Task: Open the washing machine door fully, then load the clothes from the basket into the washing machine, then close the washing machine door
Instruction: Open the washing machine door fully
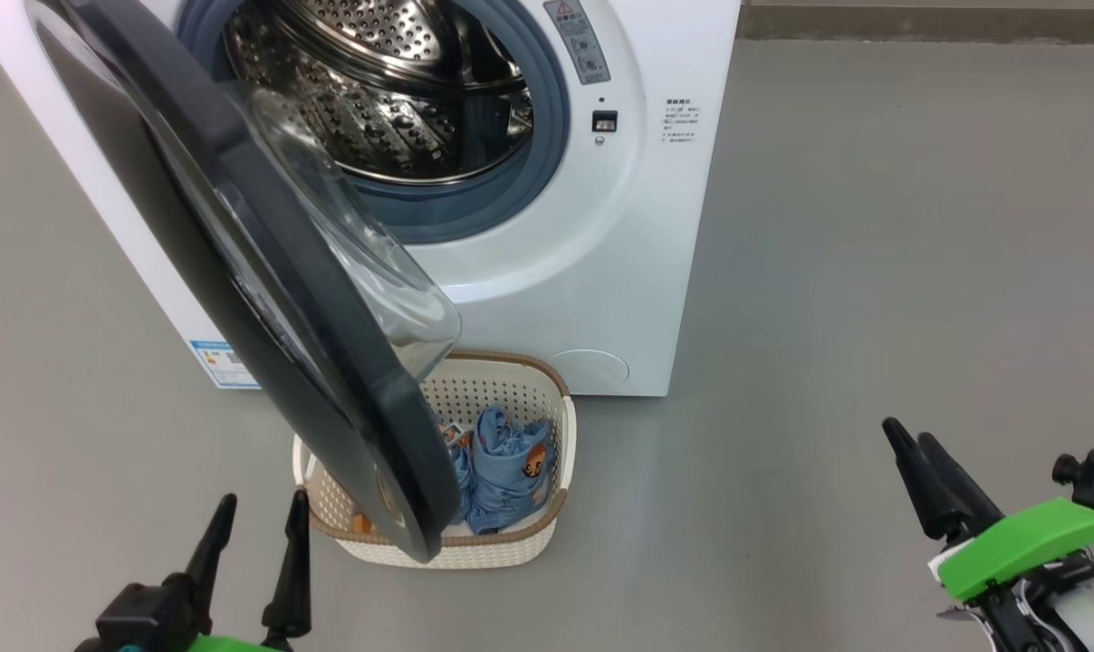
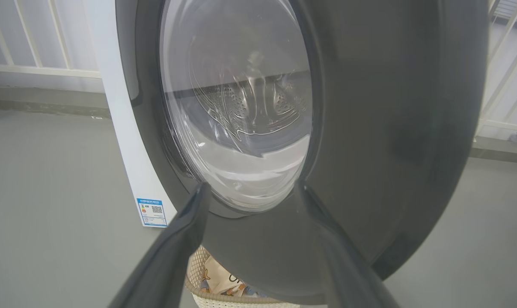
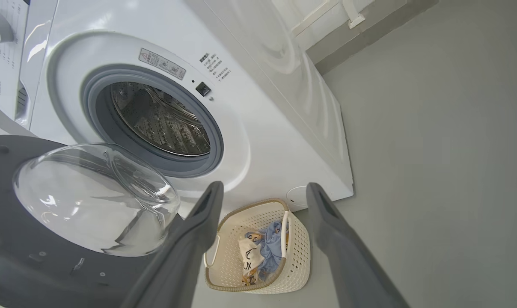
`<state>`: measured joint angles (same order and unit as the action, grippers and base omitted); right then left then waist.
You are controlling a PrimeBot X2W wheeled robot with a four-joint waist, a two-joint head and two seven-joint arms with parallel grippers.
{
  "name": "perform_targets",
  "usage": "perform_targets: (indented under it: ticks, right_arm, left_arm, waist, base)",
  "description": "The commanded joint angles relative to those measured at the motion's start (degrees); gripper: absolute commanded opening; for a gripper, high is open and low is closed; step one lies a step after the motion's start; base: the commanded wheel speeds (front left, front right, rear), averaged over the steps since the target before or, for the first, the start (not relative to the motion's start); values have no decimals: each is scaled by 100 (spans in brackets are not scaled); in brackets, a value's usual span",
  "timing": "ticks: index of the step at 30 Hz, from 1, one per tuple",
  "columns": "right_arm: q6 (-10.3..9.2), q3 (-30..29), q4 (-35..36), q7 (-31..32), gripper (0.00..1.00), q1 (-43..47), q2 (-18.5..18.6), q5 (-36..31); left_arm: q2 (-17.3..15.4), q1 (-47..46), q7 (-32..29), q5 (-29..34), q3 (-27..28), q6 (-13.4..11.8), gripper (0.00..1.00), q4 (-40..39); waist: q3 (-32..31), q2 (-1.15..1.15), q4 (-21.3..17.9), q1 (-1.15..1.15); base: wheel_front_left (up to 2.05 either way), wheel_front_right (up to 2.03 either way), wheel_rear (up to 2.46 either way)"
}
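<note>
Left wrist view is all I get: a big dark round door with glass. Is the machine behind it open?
Observer: Yes. The washing machine door stands partly swung out, baring the steel drum.
Operator: What's the woven thing under the door?
Observer: The basket, on the floor before the washing machine, with the clothes in it.
Operator: Where's the other arm?
Observer: The right gripper hovers open at the right, holding nothing.

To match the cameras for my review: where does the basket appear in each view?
Head view: basket lower centre, partly behind the washing machine door.
Left wrist view: bottom edge, peeking out under the door.
Right wrist view: lower centre, right of the door.
Shared landmark: that open door.
</note>
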<state>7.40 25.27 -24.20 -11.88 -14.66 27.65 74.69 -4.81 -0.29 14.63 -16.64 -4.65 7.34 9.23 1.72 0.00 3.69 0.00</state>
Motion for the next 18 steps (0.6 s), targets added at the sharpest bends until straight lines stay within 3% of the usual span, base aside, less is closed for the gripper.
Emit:
perform_targets:
  ticks: [1,5,18]
  right_arm:
    - [9,149,-29,-226,100,16,208,-247]
    - [9,29,-171,-302,100,-7,223,-568]
    - [9,-1857,369,-311,100,480,-502,-3145]
  left_arm:
    - [-79,-83,37,9,217,14,100,-172]
    - [-72,-65,37,12,232,14,100,-179]
    - [-28,-50,37,43,279,14,100,-237]
  waist:
    - [-8,0,11,0]
    - [-23,0,21,0]
    - [-30,0,64,0]
  base:
    - [0,0,0]
    - [0,0,0]
    - [0,0,0]
